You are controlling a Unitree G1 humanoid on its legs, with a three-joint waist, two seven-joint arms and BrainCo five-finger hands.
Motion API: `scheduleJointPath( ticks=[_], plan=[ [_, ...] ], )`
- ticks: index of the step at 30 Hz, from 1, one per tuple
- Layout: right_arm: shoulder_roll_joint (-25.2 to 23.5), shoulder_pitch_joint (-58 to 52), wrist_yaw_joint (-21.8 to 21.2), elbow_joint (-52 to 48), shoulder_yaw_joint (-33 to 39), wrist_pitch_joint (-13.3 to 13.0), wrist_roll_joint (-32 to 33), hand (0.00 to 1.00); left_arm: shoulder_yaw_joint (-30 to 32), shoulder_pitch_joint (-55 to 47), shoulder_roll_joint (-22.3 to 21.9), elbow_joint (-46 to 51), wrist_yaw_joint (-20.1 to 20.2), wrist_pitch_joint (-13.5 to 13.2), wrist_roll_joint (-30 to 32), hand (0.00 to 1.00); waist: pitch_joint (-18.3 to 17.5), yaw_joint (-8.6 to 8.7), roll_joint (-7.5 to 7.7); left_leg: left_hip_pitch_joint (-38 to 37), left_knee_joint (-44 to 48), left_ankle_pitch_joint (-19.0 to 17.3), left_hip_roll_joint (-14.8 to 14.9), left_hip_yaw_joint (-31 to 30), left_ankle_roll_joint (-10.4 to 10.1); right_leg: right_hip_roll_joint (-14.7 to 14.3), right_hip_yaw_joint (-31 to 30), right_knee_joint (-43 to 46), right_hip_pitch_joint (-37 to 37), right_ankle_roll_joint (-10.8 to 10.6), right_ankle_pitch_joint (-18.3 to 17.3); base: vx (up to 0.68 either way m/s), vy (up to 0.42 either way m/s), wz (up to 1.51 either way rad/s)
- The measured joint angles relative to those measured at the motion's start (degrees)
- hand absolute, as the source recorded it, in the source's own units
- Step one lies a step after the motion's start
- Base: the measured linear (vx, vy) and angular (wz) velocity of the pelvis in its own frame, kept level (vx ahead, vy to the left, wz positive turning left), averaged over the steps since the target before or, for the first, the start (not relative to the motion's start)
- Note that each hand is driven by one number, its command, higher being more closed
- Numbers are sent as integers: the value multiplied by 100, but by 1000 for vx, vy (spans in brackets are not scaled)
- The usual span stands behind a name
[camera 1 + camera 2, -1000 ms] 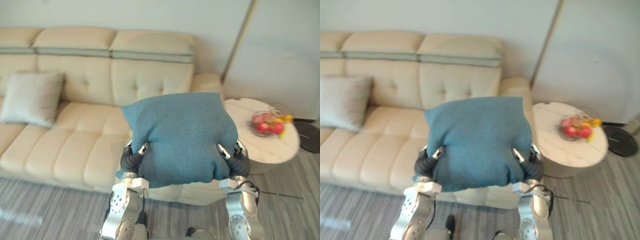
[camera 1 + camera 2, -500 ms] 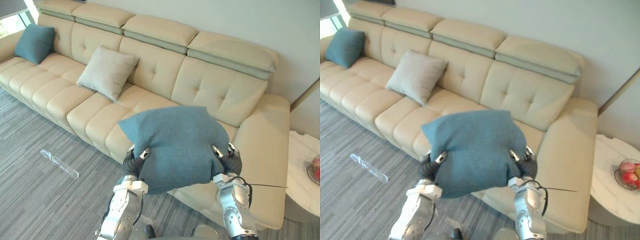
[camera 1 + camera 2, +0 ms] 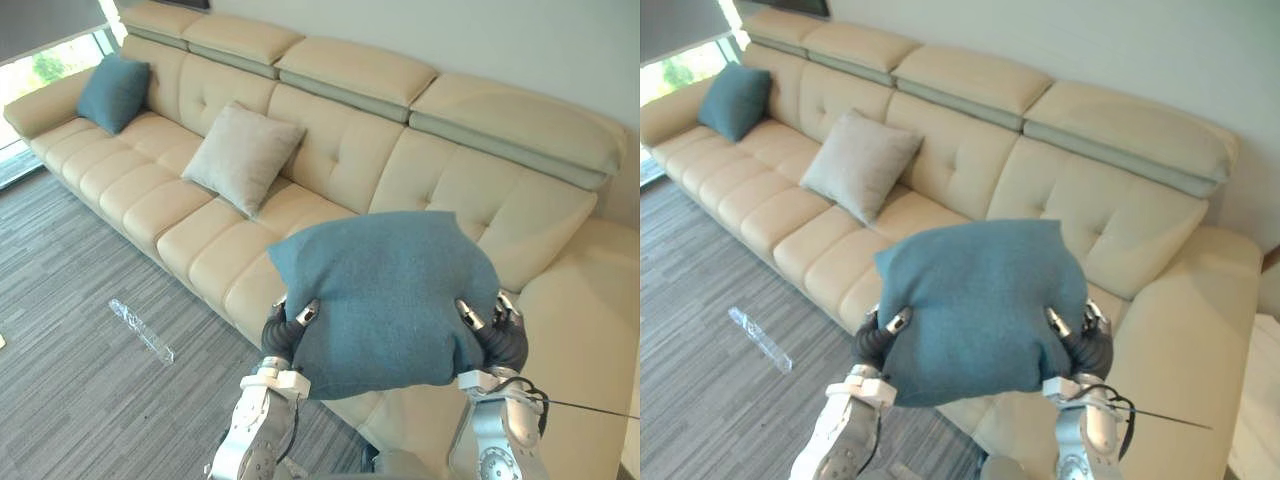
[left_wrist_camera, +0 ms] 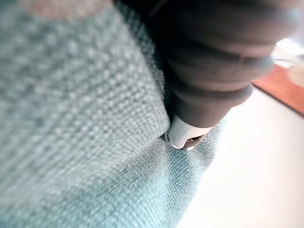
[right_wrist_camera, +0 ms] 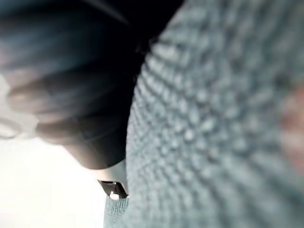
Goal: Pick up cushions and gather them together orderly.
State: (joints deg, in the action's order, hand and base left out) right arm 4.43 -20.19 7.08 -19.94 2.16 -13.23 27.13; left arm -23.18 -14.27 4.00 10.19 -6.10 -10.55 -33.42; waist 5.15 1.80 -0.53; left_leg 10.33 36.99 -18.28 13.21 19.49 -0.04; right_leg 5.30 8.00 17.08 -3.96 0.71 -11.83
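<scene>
1. The camera has turned left; more of the sofa (image 3: 400,160) shows.
2. The left hand (image 3: 285,330) and right hand (image 3: 497,337) both grip the big blue cushion (image 3: 390,290), held up before the sofa.
3. A grey cushion (image 3: 243,155) and a small blue cushion (image 3: 113,92) sit on it.

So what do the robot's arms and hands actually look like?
The left arm and right arm are silver-grey, each ending in a white band. Above that a dark ribbed cover wraps the wrist. The left hand and right hand have dark fingers with silver tips.
</scene>
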Motion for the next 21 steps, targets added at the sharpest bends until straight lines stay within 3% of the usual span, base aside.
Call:
scheduleJointPath(
  ticks=[2, 3, 4, 5, 6, 8, 9, 11, 15, 18, 21],
  plan=[
    [2, 45, 0, 3, -2, -7, 0, 100, 1, -25, -57, 11, 0, -14, 4, 100, -1, -178, -2, 12, -612, 19, -41, -360, -22, 87, -332, 85, -20, -139, -90, 84, 261, -63],
    [3, 62, 1, 12, -20, -2, -1, 100, 5, -71, -56, 28, 0, -26, 4, 100, -6, -239, -14, 3, -1211, 72, -142, -842, -90, 115, -572, 105, -42, -242, -144, 75, 360, -75],
    [9, 85, 1, 42, -59, -1, -1, 100, 18, -145, -57, 48, 0, -44, 3, 100, -12, -270, 3, -62, -1499, 351, -261, -1111, -527, 145, -805, 175, -137, -349, -200, 102, 453, -92],
    [19, 105, 2, 90, -103, 15, -7, 100, 30, -238, -49, 49, -4, -59, 1, 100, -102, -268, 2, -180, -1603, 519, -474, -1198, -734, 176, -1020, 150, -224, -479, -201, 144, 452, -97],
    [-31, 103, 12, 94, -134, 28, -8, 100, 29, -269, -49, 50, -23, -60, -1, 100, -123, -225, 50, -126, -1455, 467, -600, -1139, -651, 207, -1331, -54, -210, -522, -104, 159, 369, -82],
    [-54, 124, 21, 116, -198, 28, -8, 100, 40, -269, -41, 53, -28, -98, -1, 100, -114, -173, 136, -28, -1068, 358, -585, -746, -537, 229, -1714, -160, -310, -708, 104, 179, 321, -82],
    [-91, 167, 21, 180, -246, 34, -13, 100, 90, -285, -30, 47, -34, -95, -2, 100, -120, -175, 194, -31, -929, 340, -618, -600, -525, 263, -1891, -192, -396, -843, 263, 138, 273, -116],
    [-227, 249, 21, 359, -269, 35, -19, 100, 159, -279, -11, 44, -40, -119, 6, 100, -225, -279, 237, -185, -1075, 323, -694, -255, -490, 296, -2355, -351, -618, -843, 629, 144, 269, -172],
    [-200, 733, 13, 1007, -275, 16, -22, 100, 224, -204, 32, -19, -41, -192, 17, 100, -254, -225, 208, -487, -1628, 268, -833, 327, -378, 296, -1926, -411, -1187, -664, 1055, 85, 170, -148],
    [-146, 941, 10, 1556, -262, 59, -21, 100, 274, -47, 33, -321, -58, -147, 16, 100, -231, -156, 65, -668, -1902, 266, -872, 375, -376, 305, -967, -374, -1434, -580, 1253, 62, 33, -106],
    [56, 956, 10, 1894, -225, 117, -21, 100, 266, 88, 32, -523, -84, 27, 16, 100, -248, 50, -142, -847, -2205, 276, -866, 325, -367, 356, -289, -379, -1402, -539, 1288, 78, -20, -19]
  ],
)
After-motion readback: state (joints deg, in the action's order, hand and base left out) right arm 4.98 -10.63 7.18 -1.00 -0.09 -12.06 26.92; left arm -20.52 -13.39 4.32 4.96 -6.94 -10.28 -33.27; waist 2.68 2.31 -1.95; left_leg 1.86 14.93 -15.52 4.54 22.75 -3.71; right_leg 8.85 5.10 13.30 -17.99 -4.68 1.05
